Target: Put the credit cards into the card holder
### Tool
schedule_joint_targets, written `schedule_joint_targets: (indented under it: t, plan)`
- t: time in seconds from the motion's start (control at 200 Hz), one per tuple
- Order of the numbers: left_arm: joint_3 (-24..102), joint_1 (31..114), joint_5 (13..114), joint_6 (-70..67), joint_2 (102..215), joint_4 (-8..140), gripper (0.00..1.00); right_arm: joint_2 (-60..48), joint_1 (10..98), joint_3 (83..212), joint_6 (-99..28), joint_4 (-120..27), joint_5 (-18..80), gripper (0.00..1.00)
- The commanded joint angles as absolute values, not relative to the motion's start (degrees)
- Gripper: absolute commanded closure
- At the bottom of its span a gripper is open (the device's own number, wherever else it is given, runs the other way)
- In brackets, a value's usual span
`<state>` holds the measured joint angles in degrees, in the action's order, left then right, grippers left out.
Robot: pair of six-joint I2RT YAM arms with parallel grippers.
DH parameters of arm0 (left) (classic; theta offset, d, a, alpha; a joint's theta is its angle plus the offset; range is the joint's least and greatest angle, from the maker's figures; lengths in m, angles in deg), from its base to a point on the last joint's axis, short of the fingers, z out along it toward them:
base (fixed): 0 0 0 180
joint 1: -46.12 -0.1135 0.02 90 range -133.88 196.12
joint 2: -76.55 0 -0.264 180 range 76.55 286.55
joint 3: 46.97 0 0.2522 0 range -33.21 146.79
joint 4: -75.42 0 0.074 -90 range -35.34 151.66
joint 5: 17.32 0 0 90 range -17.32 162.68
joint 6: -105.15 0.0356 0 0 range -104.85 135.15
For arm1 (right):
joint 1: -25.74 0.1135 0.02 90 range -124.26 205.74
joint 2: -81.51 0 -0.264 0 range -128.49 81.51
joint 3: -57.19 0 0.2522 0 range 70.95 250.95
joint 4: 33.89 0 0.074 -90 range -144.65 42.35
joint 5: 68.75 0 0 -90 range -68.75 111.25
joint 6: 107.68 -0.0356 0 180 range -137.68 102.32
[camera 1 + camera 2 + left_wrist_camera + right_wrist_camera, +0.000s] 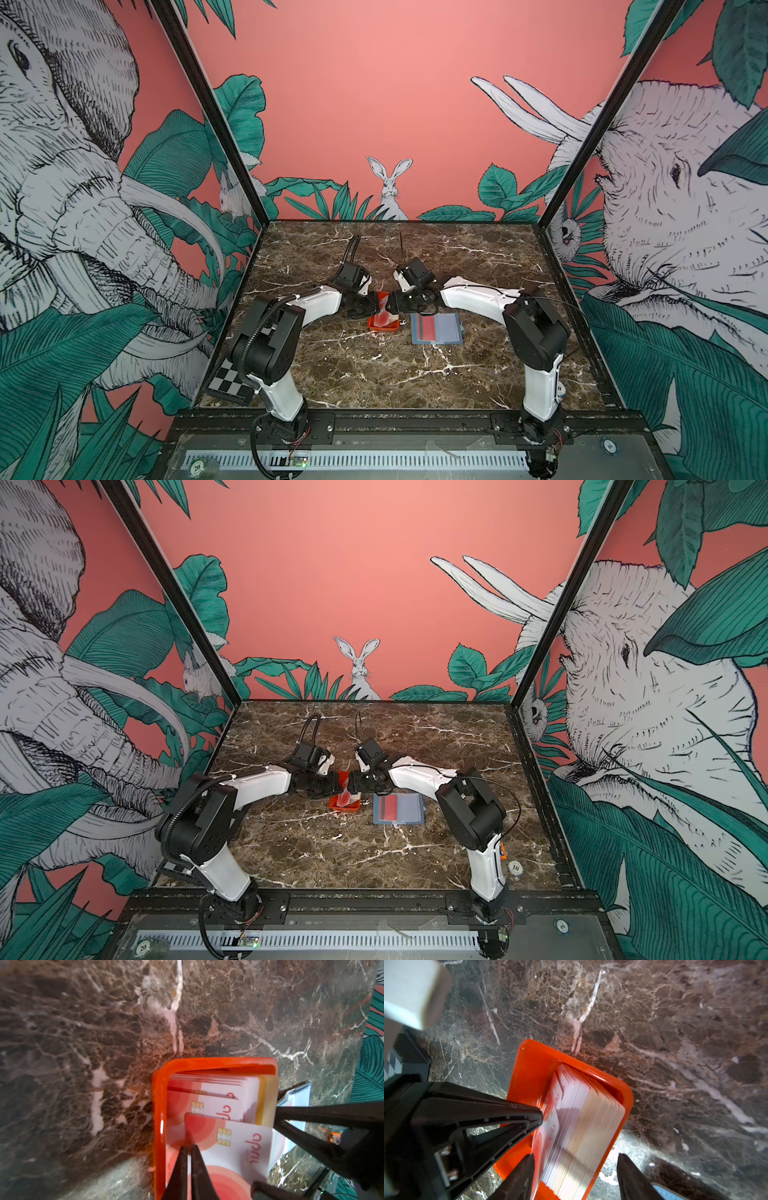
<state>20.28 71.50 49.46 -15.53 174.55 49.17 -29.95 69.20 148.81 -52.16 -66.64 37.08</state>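
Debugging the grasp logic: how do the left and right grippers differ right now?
Left gripper has its jaws almost together, pinching one credit card by an edge; right gripper has its jaws wide apart, straddling the card stack. Left's card is raised off the stack; right seems to grip nothing, though contact is unclear. Shared: both work over the orange tray, tips close together.

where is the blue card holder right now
In both top views the slate-blue leather-look card holder lies open on the brown marble table, just right of the small orange plastic tray near the middle.
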Motion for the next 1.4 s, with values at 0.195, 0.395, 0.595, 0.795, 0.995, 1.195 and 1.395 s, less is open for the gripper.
schedule_joint_targets:
  t: [0.195, 0.395, 0.595, 0.795, 0.995, 1.195, 1.395]
  plan:
    - [19.61, 71.34, 49.38, -16.14, 174.82, 48.77, 0.91, -23.62, 69.58, 146.61, -57.0, -67.8, 36.81, 0.48]
    - [19.82, 71.32, 49.39, -16.31, 174.66, 48.58, 0.91, -24.78, 70.7, 147.19, -61.25, -66.27, 38.29, 0.65]
    - [19.53, 71.33, 49.56, -16.31, 174.11, 48.53, 0.91, -27.22, 71.08, 148.37, -62.55, -65.13, 39.21, 0.73]
    - [19.36, 71.34, 49.41, -16.32, 174.18, 48.84, 0.91, -29.12, 71.22, 149.17, -63.0, -64.67, 40.03, 0.78]
    - [19.26, 71.34, 49.3, -16.41, 173.88, 48.93, 0.91, -30.11, 71.33, 149.41, -63.43, -63.54, 40.86, 0.85]
    - [18.91, 71.34, 49.22, -16.87, 173.0, 49.23, 0.91, -30.0, 71.41, 149.18, -64.88, -62.39, 41.46, 0.91]
    - [18.62, 71.34, 49.38, -17.42, 170.51, 48.7, 0.91, -27.96, 71.36, 147.9, -66.02, -61.85, 39.94, 0.98]
